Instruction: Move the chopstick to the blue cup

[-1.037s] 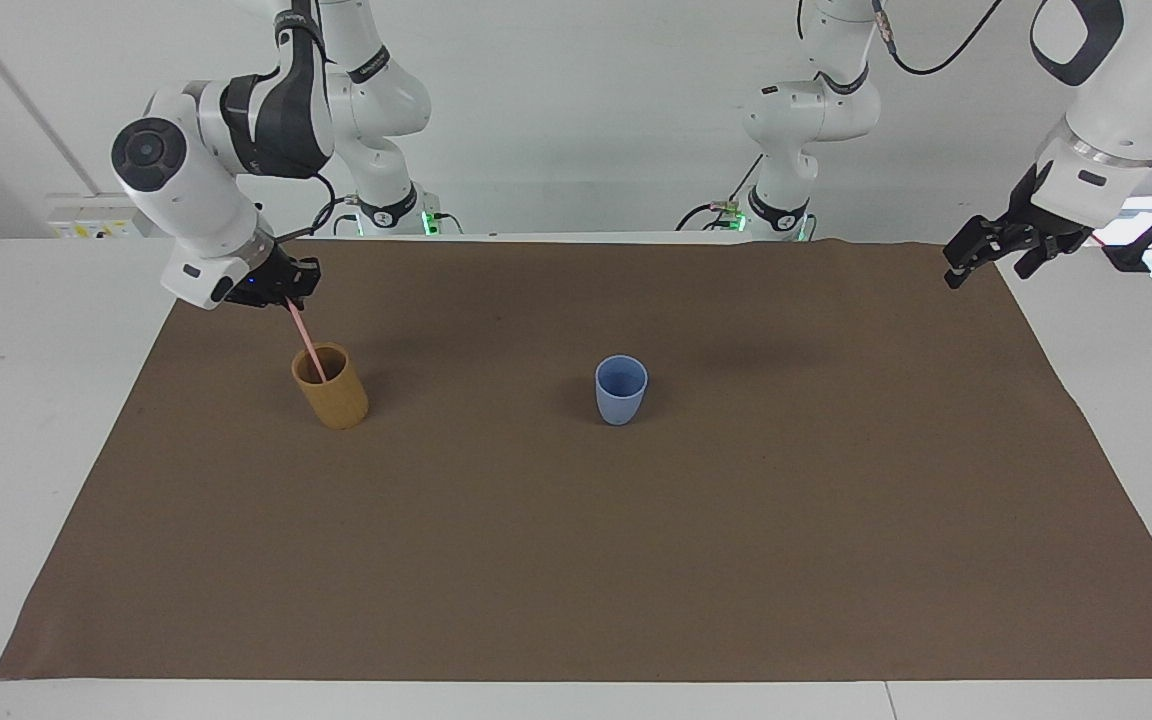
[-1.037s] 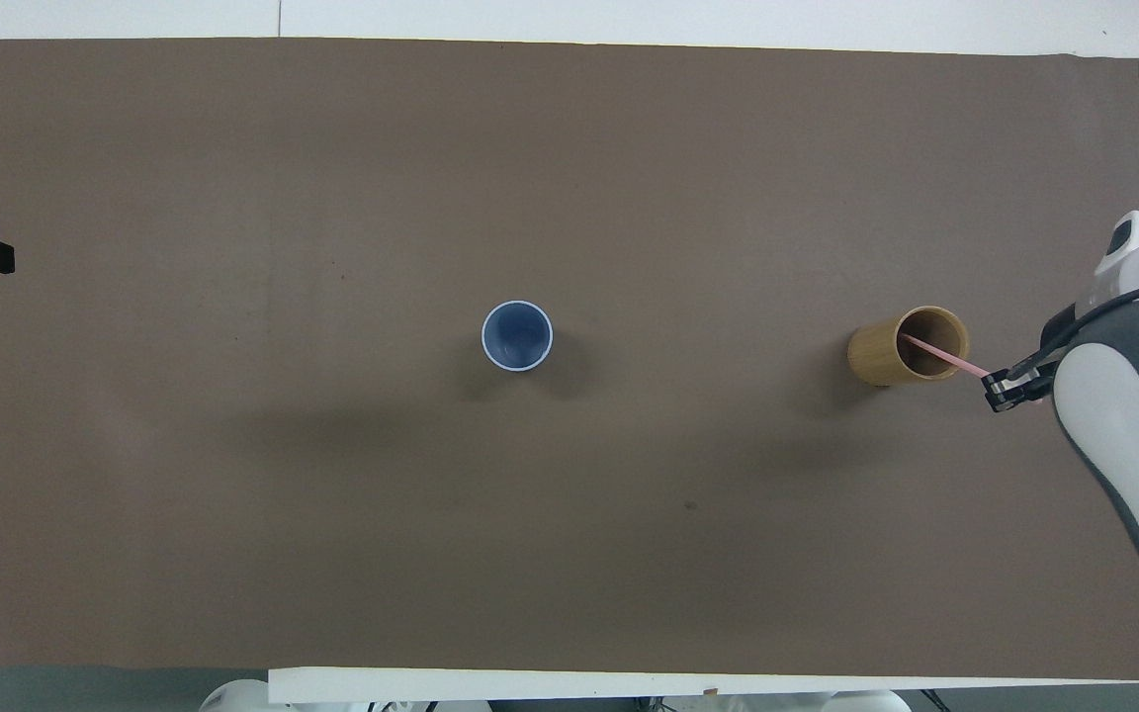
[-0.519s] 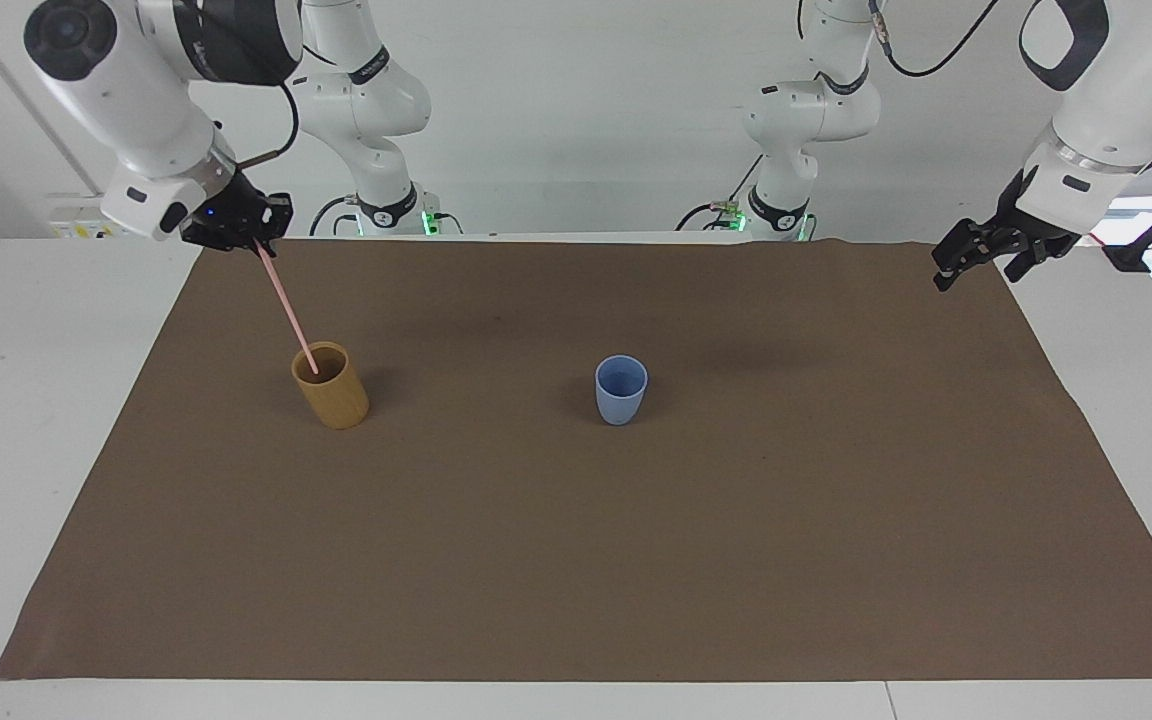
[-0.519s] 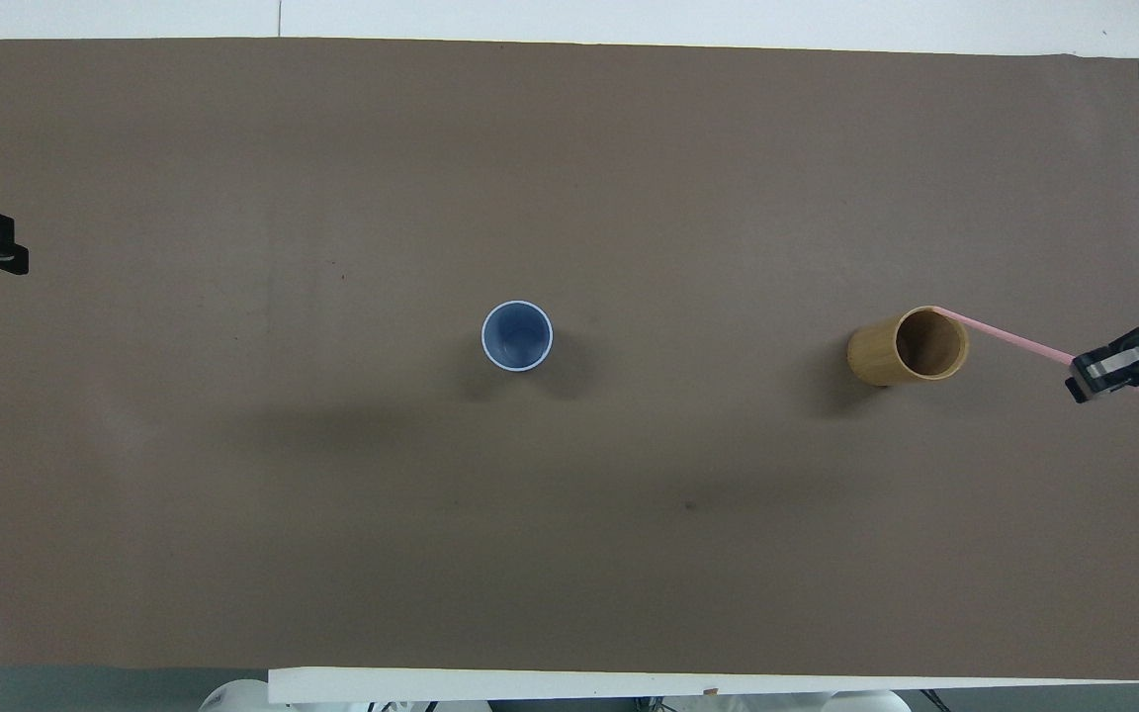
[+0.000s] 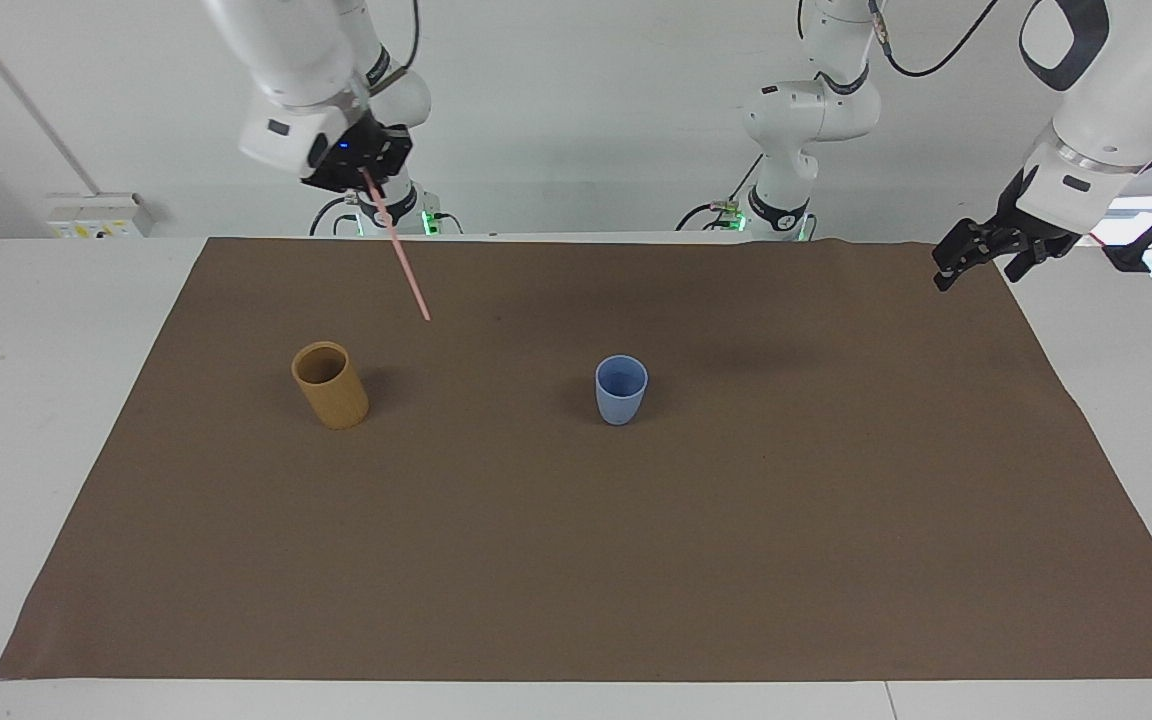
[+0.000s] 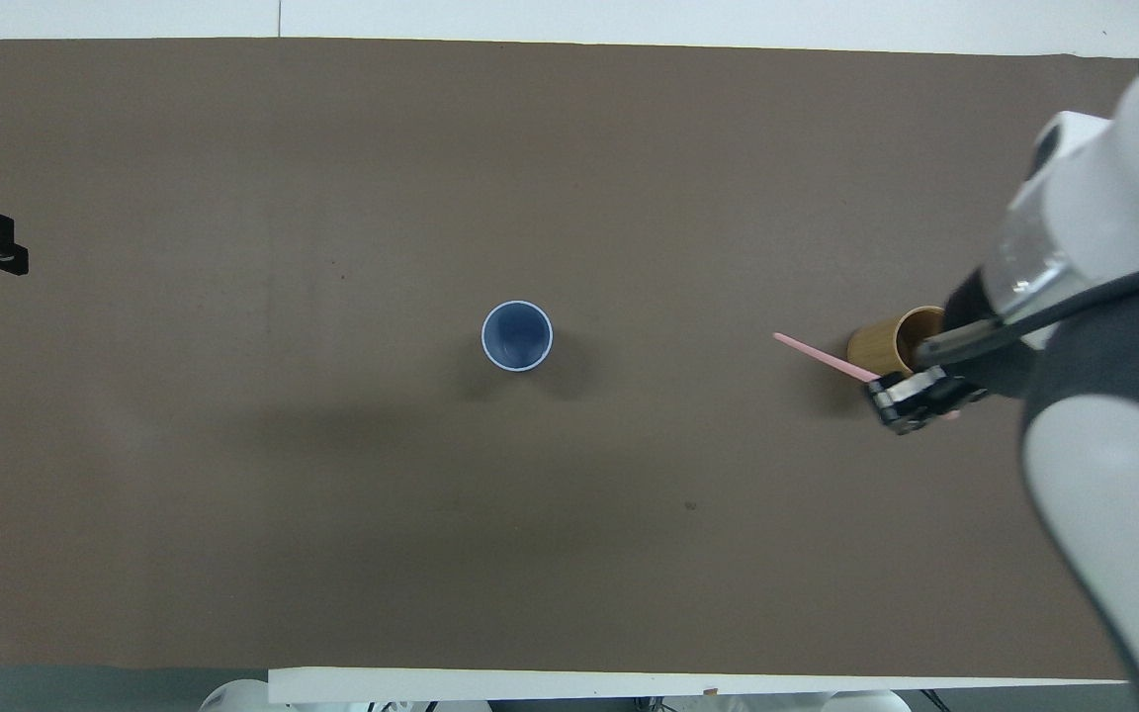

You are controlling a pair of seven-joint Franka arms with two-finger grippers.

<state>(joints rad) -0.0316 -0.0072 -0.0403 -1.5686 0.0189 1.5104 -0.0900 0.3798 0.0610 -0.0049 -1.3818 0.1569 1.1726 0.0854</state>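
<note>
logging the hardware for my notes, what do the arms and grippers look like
Both arms have glossy white rounded shells with dark grey joint bands and black cables. The right gripper is black with a small blue light on its body; the left gripper is black too. Green lights glow at both bases.

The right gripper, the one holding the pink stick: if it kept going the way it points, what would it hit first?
The right gripper points down, slightly toward the blue cup. Its stick would probably meet the brown mat first, between the tan cup and the blue one; depth is uncertain.
</note>
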